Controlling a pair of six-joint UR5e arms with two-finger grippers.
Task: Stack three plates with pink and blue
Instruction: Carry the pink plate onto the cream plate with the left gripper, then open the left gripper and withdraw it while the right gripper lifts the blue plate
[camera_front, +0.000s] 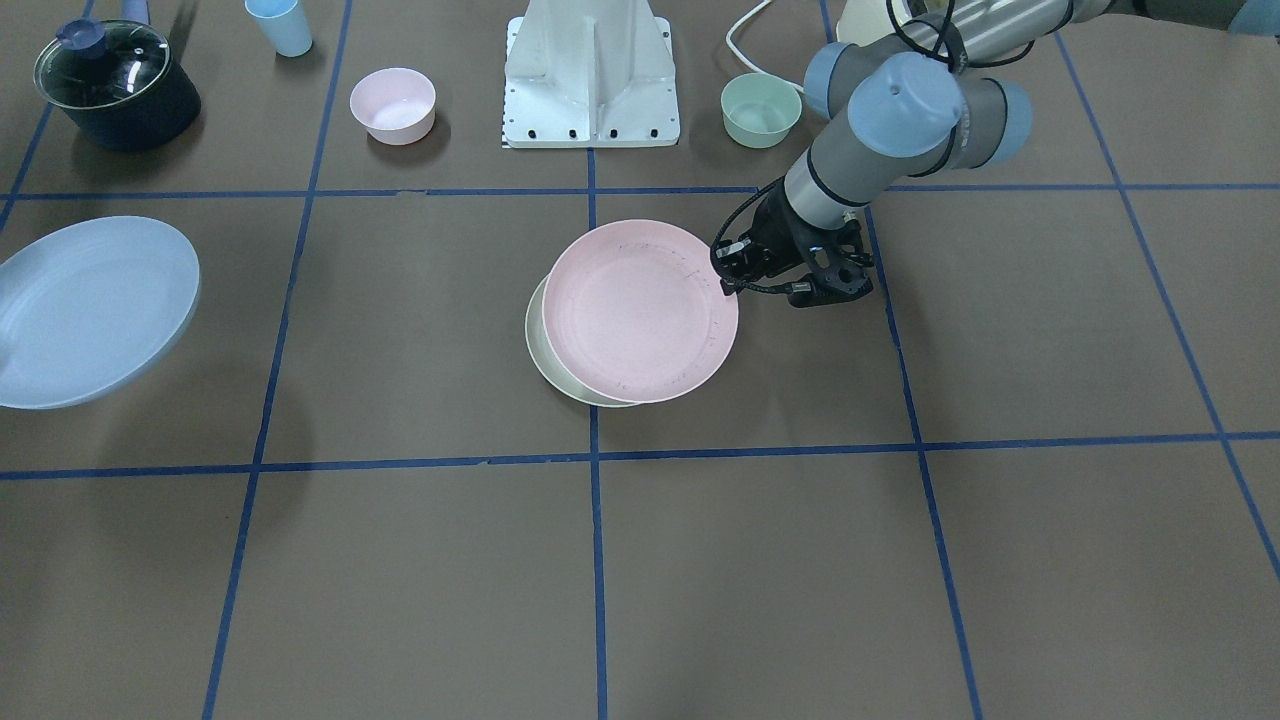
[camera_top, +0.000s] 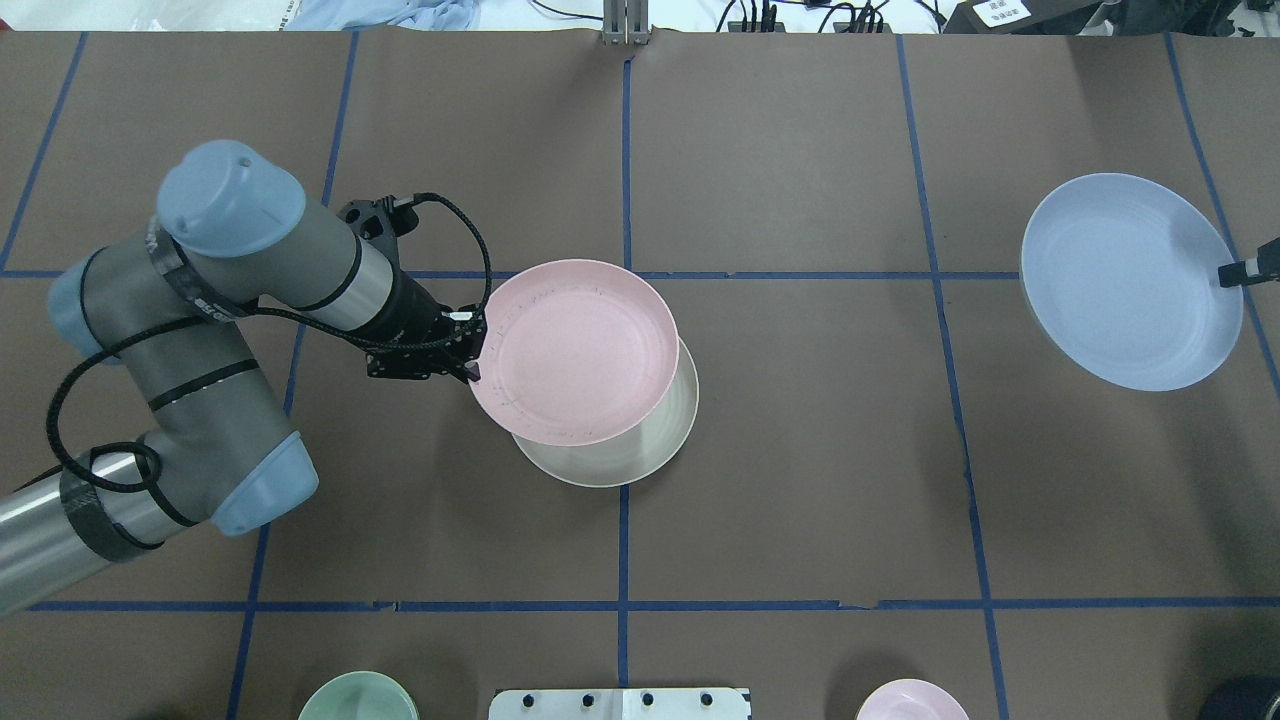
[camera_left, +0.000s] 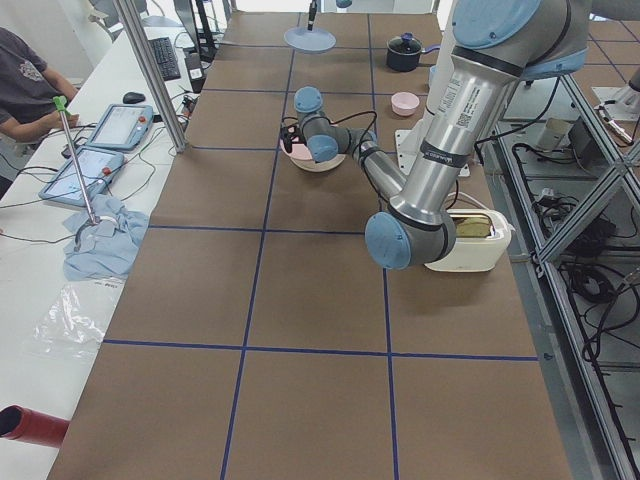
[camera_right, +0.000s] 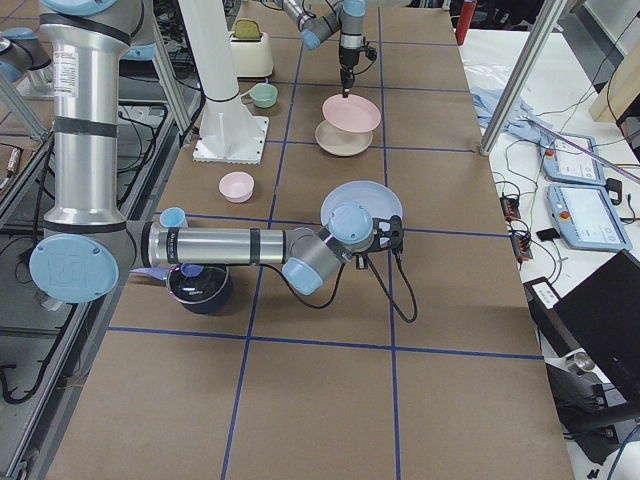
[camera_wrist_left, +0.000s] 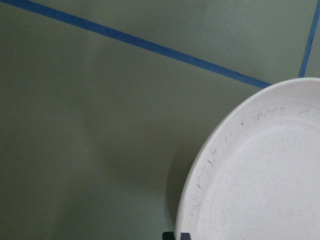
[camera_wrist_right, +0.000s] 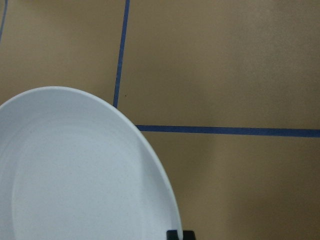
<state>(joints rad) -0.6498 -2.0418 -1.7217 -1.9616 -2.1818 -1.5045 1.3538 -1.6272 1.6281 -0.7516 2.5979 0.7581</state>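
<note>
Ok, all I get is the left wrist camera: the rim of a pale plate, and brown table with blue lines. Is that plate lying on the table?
Observer: No. The left gripper holds the pink plate by its rim, raised above a cream-white plate that lies on the table.
Operator: Are there any other plates around?
Observer: Yes, a light blue plate, well off to the robot's right, pinched at its rim by the right gripper.
Operator: Is that one lying flat on the table?
Observer: It seems lifted. In the front-facing view its shadow falls on the table, apart from the plate.
</note>
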